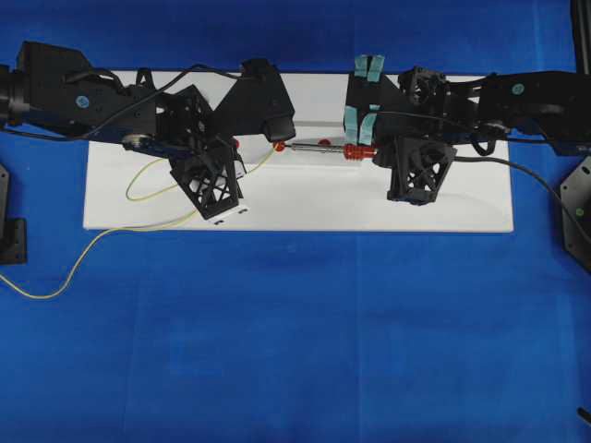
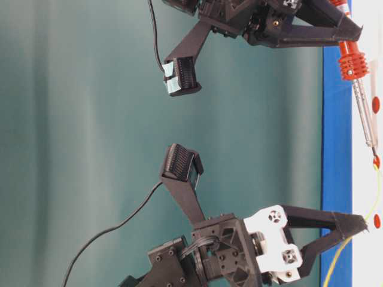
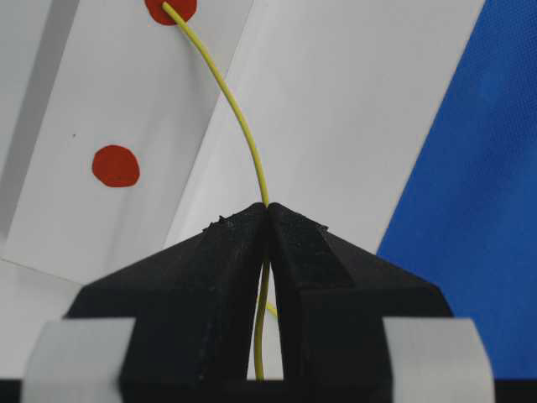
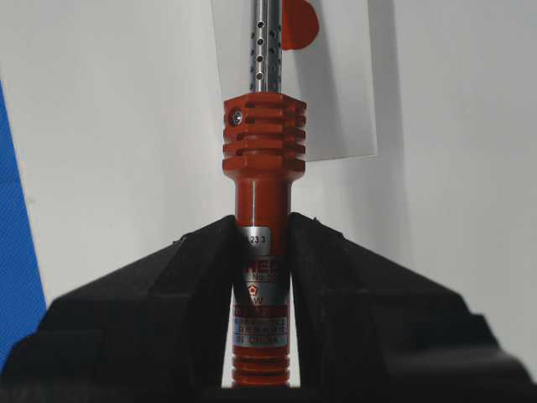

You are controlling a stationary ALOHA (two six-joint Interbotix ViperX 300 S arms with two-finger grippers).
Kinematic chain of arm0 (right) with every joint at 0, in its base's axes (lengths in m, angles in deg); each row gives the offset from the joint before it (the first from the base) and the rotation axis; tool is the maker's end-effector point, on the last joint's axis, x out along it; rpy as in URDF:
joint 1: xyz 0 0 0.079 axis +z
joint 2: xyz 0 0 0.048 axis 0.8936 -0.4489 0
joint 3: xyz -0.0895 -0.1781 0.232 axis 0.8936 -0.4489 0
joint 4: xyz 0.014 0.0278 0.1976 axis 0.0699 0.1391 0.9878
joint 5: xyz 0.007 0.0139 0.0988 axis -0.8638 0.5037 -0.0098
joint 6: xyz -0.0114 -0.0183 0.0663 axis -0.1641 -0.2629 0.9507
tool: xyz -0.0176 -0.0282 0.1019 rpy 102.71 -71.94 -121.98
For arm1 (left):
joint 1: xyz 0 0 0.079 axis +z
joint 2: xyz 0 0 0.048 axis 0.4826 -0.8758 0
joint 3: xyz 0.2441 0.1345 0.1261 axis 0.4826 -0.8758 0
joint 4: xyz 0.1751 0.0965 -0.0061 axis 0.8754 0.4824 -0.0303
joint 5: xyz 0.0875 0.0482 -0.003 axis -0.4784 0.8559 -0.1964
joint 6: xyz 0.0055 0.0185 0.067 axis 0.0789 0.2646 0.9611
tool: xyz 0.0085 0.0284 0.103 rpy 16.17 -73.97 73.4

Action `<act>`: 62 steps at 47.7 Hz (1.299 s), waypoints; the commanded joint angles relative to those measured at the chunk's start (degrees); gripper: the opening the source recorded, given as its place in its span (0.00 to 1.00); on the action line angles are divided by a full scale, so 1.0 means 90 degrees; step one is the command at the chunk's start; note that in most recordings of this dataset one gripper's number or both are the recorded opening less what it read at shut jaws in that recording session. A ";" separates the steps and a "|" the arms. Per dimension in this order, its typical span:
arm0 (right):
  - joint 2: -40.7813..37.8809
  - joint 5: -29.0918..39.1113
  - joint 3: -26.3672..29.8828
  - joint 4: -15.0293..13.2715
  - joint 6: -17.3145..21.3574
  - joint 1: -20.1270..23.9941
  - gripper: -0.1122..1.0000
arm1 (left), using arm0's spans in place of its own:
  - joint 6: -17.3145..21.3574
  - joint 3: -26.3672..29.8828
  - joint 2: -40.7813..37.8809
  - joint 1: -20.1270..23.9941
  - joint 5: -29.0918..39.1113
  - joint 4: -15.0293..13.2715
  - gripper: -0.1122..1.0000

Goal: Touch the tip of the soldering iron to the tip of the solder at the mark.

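Over the white board (image 1: 305,198) on the blue-clothed table (image 1: 295,323), my left fingers (image 3: 210,277) pinch the thin yellow solder wire (image 3: 239,126), its tip on a red dot (image 3: 170,8). My right fingers (image 4: 168,294) clamp the red-handled, silver-shafted soldering iron (image 4: 262,210), pointing left toward that dot.

Only readable text sits on the soldering iron (image 4: 257,277) handle, right wrist view: a silver band printed "23 3", partly cut off by the fingers (image 4: 180,277). Below it a red label with a small diamond logo, a "W", and lines of fine print too blurred to read. Nothing legible in the other views.
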 commanded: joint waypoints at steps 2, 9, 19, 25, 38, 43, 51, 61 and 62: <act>0.0068 -0.0020 0.0156 -0.0010 -0.0010 0.0010 0.16 | 0.0010 0.0146 0.0068 0.0000 -0.0010 0.0000 0.13; 0.0059 -0.0029 0.0156 -0.0010 -0.0010 0.0010 0.16 | 0.0029 0.0186 0.0049 0.0010 -0.0010 0.0010 0.13; 0.0059 -0.0020 0.0156 -0.0010 -0.0010 0.0010 0.16 | 0.0059 0.0254 0.0020 0.0010 0.0059 0.0010 0.13; 0.0068 -0.0020 0.0156 -0.0010 -0.0010 0.0010 0.16 | 0.0039 0.0254 0.0020 0.0000 0.0078 0.0010 0.13; 0.0059 -0.0020 0.0156 -0.0010 -0.0010 0.0010 0.16 | 0.0039 0.0254 0.0020 0.0000 0.0098 0.0010 0.13; 0.0059 -0.0020 0.0156 -0.0010 -0.0010 0.0010 0.16 | 0.0039 0.0254 0.0020 0.0000 0.0098 0.0010 0.13; 0.0059 -0.0020 0.0156 -0.0010 -0.0010 0.0010 0.16 | 0.0029 0.0254 0.0020 0.0010 0.0098 0.0010 0.13; 0.0059 -0.0020 0.0156 -0.0010 -0.0020 0.0010 0.16 | 0.0029 0.0254 0.0020 0.0000 0.0098 0.0010 0.13; 0.0059 -0.0010 0.0156 -0.0010 -0.0010 0.0010 0.16 | 0.0029 0.0264 0.0020 0.0000 0.0098 0.0010 0.13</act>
